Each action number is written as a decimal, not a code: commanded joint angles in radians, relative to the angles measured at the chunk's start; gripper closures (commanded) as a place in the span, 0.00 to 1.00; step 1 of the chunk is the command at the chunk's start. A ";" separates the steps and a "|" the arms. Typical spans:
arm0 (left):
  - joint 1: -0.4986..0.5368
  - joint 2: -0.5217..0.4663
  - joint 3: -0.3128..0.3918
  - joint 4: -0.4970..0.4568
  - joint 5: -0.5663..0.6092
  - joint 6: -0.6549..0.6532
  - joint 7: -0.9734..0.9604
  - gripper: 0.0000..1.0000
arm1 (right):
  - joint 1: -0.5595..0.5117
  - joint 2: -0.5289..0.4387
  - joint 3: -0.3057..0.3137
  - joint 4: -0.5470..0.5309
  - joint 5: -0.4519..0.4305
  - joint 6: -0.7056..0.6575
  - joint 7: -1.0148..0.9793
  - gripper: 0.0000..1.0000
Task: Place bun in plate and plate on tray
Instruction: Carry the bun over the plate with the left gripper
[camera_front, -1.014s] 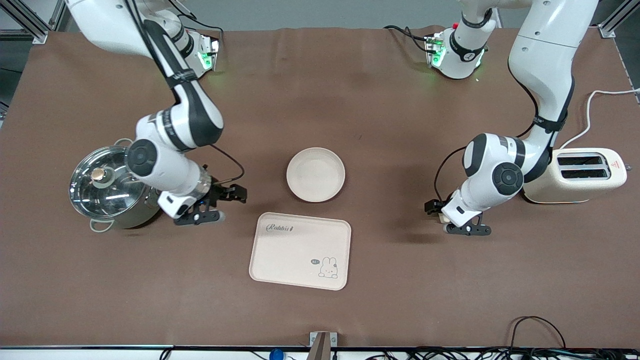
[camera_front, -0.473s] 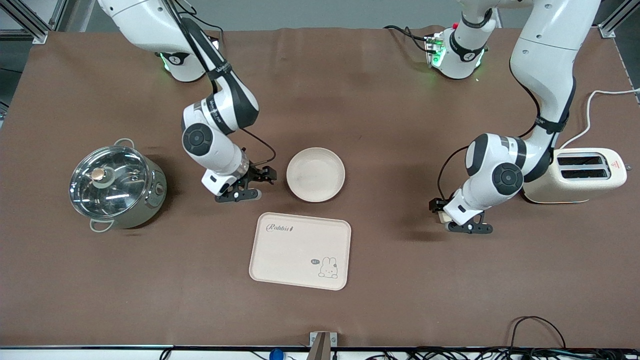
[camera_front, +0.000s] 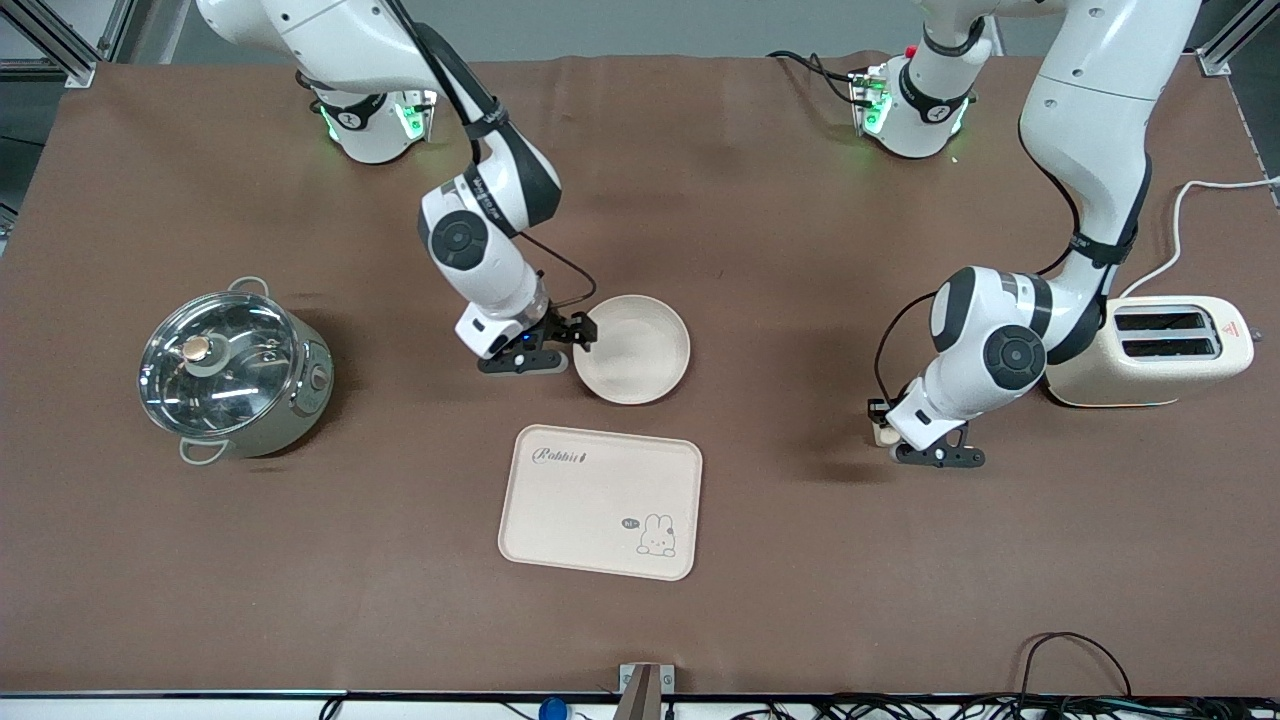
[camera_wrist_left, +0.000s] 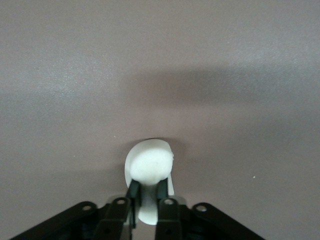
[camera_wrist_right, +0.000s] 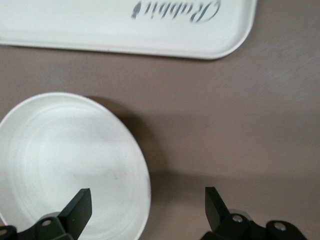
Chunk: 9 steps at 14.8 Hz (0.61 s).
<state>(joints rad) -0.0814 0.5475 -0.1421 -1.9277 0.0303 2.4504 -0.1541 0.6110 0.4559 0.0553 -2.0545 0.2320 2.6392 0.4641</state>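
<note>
The right gripper (camera_front: 557, 347) has swept from beside the lidded steel pot (camera_front: 232, 373) to the plate (camera_front: 632, 349), its fingers (camera_wrist_right: 77, 207) spread wide across the rim. The plate holds nothing; the tray (camera_front: 600, 501), nearer the front camera, also lies bare. Toward the left arm's end of the bench (camera_front: 800, 250), the left gripper (camera_wrist_left: 146, 207) has since closed, its fingers clamped on the bun (camera_wrist_left: 149, 166) low at the bench surface, beside the toaster (camera_front: 1160, 350).
</note>
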 joint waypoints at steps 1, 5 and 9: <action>-0.008 -0.069 -0.077 0.002 0.010 -0.014 -0.080 1.00 | 0.016 0.032 -0.008 -0.012 0.018 0.060 0.015 0.00; -0.021 -0.029 -0.275 0.229 -0.067 -0.250 -0.403 1.00 | 0.026 0.040 -0.009 -0.012 0.018 0.062 0.015 0.00; -0.038 0.054 -0.408 0.260 -0.111 -0.236 -0.657 1.00 | 0.026 0.044 -0.009 -0.013 0.018 0.061 0.015 0.00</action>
<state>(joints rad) -0.1164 0.5182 -0.5100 -1.7101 -0.0421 2.2092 -0.7339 0.6264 0.5063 0.0523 -2.0572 0.2321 2.6957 0.4723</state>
